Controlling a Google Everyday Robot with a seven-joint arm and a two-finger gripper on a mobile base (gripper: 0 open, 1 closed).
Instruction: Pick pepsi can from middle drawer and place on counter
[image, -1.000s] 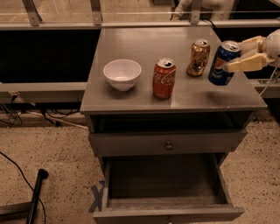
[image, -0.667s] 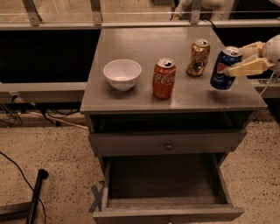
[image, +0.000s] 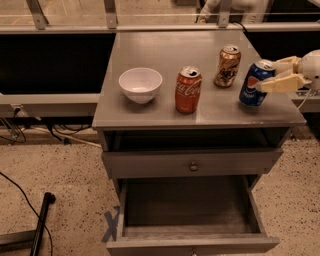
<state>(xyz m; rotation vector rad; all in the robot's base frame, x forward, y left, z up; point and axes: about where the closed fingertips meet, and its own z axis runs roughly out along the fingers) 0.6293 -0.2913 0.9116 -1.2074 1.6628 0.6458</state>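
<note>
The pepsi can (image: 251, 85) is dark blue with a silver top. It stands upright on the counter (image: 165, 50) near its front right corner. My gripper (image: 267, 76) reaches in from the right edge of the view, with one cream finger behind the can and one across its right side, opening around it. The middle drawer (image: 185, 212) is pulled open below, and its grey floor is bare.
A red Coca-Cola can (image: 188, 90) stands at the counter's front middle, with a gold-brown can (image: 227, 66) behind it to the right and a white bowl (image: 140, 84) to the left. A closed drawer front with a knob (image: 193, 165) sits above the open drawer. A black pole (image: 40, 225) lies on the floor at left.
My gripper and the pepsi can have shifted slightly down, towards the counter top. Nothing else moved.
</note>
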